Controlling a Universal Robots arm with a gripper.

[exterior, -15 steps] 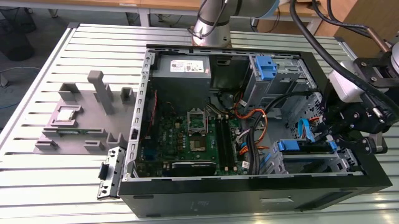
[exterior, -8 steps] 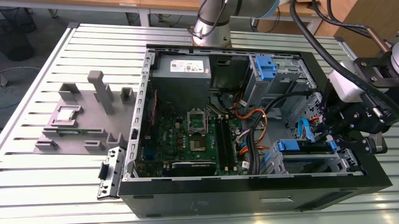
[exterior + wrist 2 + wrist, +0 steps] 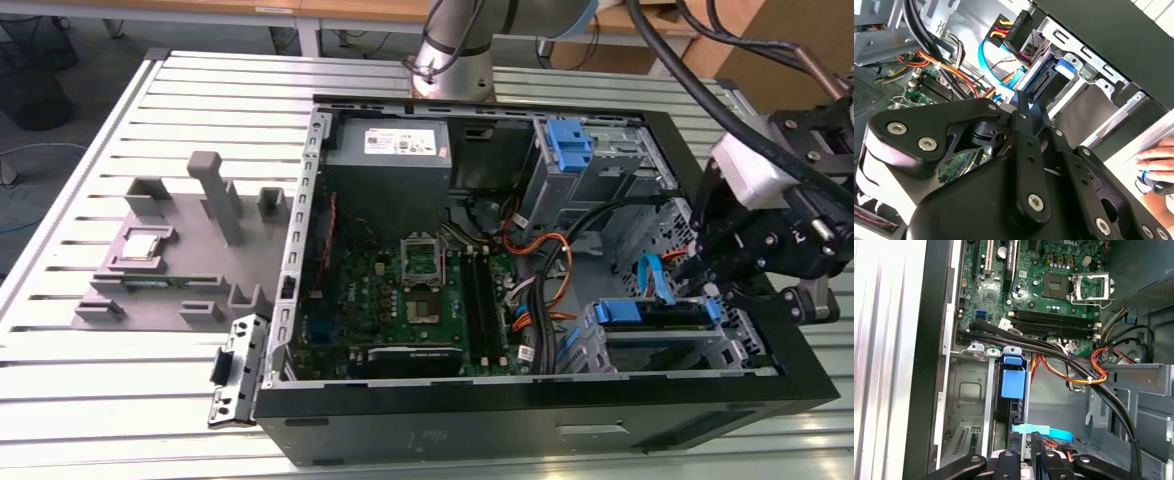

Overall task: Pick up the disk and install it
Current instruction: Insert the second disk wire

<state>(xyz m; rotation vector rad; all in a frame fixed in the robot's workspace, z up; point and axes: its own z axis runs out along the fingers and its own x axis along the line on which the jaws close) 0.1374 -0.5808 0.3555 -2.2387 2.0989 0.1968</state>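
Observation:
The disk (image 3: 650, 312) sits in the drive bay at the lower corner of the open computer case, on the exterior view's right. Its blue carrier (image 3: 1014, 385) stands edge-on between the bay's metal walls, and its blue rail end (image 3: 1064, 67) shows under the case's rim. My gripper (image 3: 705, 286) reaches down into the case from the exterior view's right. The fingers (image 3: 1023, 107) are slightly open, with nothing visible between them. Their tip (image 3: 1026, 452) is at the disk's rear end, beside a light-blue data cable (image 3: 1044, 430); I cannot see whether they touch.
The motherboard (image 3: 414, 290) fills the case floor, with a grey power-supply box (image 3: 387, 145) at the back. Orange and black cables (image 3: 1074, 365) cross beside the bay. A blue latch (image 3: 567, 145) is on the upper cage. A grey fixture (image 3: 174, 250) stands outside. A person's hand (image 3: 1154, 167) rests nearby.

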